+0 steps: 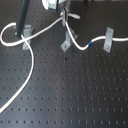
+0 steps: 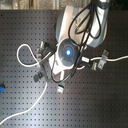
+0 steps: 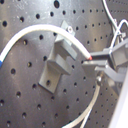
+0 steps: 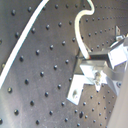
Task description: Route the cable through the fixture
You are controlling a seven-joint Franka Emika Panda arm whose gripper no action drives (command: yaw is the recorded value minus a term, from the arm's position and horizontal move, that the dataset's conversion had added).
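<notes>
The white cable (image 1: 29, 59) loops widely over the black perforated board. Its blue band (image 1: 90, 44) lies between the middle fixture (image 1: 65, 45) and the right fixture (image 1: 107, 39). From there the cable rises to my gripper (image 1: 64, 19) at the top of the first exterior view. In the first wrist view the cable (image 3: 45, 31) arches over a metal fixture (image 3: 56, 65) into my gripper (image 3: 92, 62), which is shut on it. The second wrist view shows the cable (image 4: 79, 35) entering the gripper (image 4: 89, 64). In the second exterior view the arm hides the grasp.
A third metal clip (image 1: 26, 32) stands at the first exterior view's left, with the cable's loop (image 1: 7, 35) beside it. A dark post (image 1: 22, 15) rises at the back left. In the second exterior view several clips (image 2: 37, 77) show around the arm body (image 2: 67, 50).
</notes>
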